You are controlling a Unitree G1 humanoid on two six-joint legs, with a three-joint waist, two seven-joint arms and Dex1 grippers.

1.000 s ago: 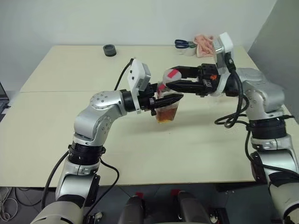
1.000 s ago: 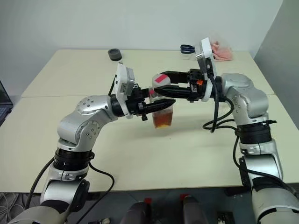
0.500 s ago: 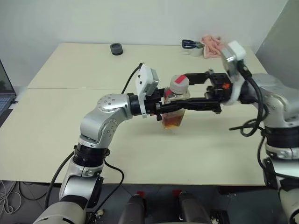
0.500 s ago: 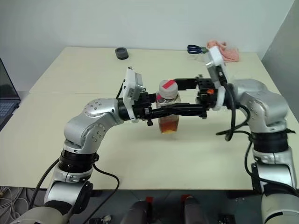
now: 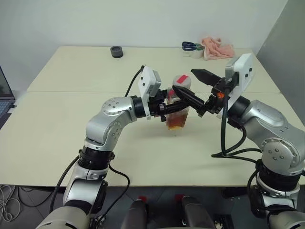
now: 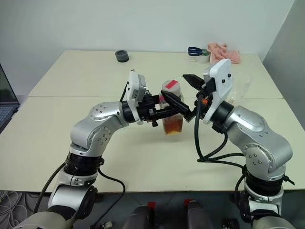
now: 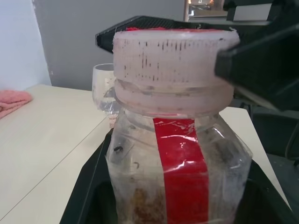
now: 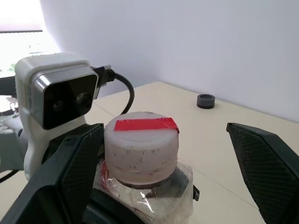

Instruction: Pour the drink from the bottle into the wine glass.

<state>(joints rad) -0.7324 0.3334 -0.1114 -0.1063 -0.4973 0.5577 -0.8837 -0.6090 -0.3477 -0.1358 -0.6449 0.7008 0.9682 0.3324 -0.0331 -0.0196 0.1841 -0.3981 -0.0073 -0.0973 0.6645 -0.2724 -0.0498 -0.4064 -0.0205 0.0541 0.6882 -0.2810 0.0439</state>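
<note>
— Bottle [image 5: 179, 102]? Where?
— Upright over mid-table [image 5: 71, 143], amber drink [image 5: 177, 121] low inside, cap [image 8: 141, 145] on.
— Held how?
— Clamped at the body by left gripper [image 6: 164, 110].
— Right gripper [image 5: 192, 84]?
— Fingers spread wide, flanking the cap.
— Wine glass [image 7: 105, 87]?
— Beyond the bottle.

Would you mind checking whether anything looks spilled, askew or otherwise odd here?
Nothing stands out: the bottle is upright, capped, in the left gripper, no spill shows on the table, and the open right gripper flanks the cap.
</note>
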